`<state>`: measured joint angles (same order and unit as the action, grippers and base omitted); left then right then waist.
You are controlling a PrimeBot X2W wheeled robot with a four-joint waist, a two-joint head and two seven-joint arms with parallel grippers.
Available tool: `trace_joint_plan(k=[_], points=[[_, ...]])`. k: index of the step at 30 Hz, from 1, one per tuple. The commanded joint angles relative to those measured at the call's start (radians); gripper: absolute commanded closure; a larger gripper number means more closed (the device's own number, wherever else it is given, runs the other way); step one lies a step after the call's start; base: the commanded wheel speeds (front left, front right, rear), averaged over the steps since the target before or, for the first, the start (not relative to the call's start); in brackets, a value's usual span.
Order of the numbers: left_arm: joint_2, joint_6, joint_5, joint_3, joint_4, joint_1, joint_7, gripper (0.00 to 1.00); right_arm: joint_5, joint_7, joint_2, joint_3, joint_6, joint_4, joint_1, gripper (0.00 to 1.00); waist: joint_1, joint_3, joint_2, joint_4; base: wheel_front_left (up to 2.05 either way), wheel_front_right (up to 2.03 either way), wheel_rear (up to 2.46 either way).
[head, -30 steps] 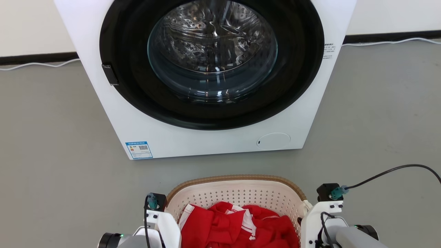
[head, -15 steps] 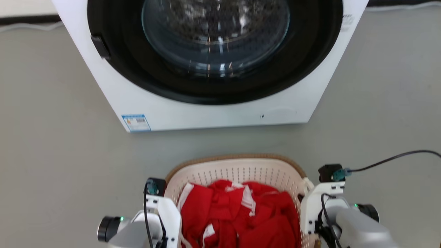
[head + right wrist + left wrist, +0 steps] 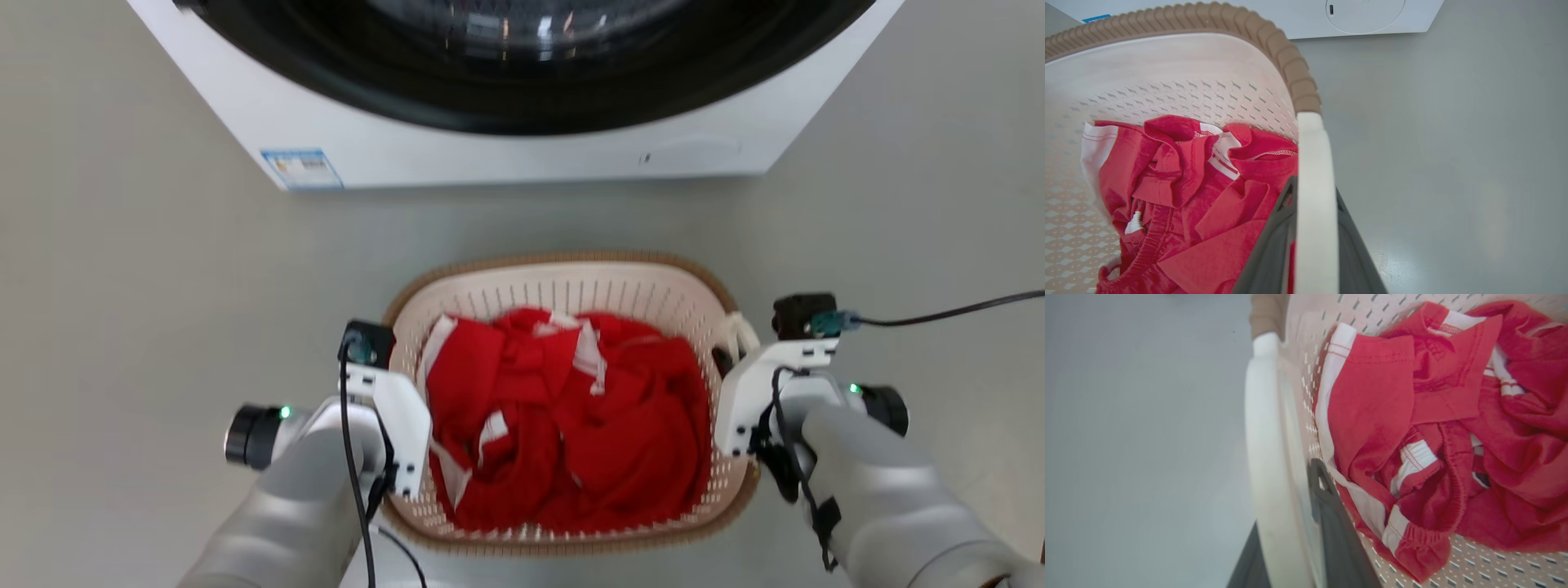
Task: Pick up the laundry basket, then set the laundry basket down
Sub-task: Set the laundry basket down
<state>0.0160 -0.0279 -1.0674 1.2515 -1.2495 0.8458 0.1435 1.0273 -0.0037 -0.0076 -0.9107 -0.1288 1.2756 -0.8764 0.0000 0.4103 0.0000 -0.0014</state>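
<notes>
We are holding the laundry basket [image 3: 563, 286] between our two grippers. The left gripper [image 3: 1290, 522] is clamping the left white handle [image 3: 1261, 428], with one finger on either side. The right gripper [image 3: 1314, 200] is clenching the right white handle [image 3: 1312, 163] in the same way. Red clothes [image 3: 571, 408] are lying in the basket between both pairs of jaws. The washing machine [image 3: 506, 155] is standing beyond the fingertips, apart from the basket.
</notes>
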Motion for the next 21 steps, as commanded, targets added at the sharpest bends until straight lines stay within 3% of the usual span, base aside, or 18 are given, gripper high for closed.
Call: trace_joint_plan(k=[1, 21], points=[[-0.069, -0.029, 0.03, 0.007, -0.039, 0.017, -0.002, 1.0, -0.002, -0.034, -0.043, 0.003, -0.002, 0.011, -0.026, 1.0, 0.0, 0.058, 0.0, 0.008, 0.0, 0.0, 0.0], [-0.066, -0.1, 0.044, -0.005, -0.008, 0.127, -0.203, 1.0, -0.141, -0.17, -0.054, 0.093, -0.002, 0.015, -0.116, 1.0, 0.0, 0.308, 0.0, 0.049, 0.0, 0.0, 0.0]])
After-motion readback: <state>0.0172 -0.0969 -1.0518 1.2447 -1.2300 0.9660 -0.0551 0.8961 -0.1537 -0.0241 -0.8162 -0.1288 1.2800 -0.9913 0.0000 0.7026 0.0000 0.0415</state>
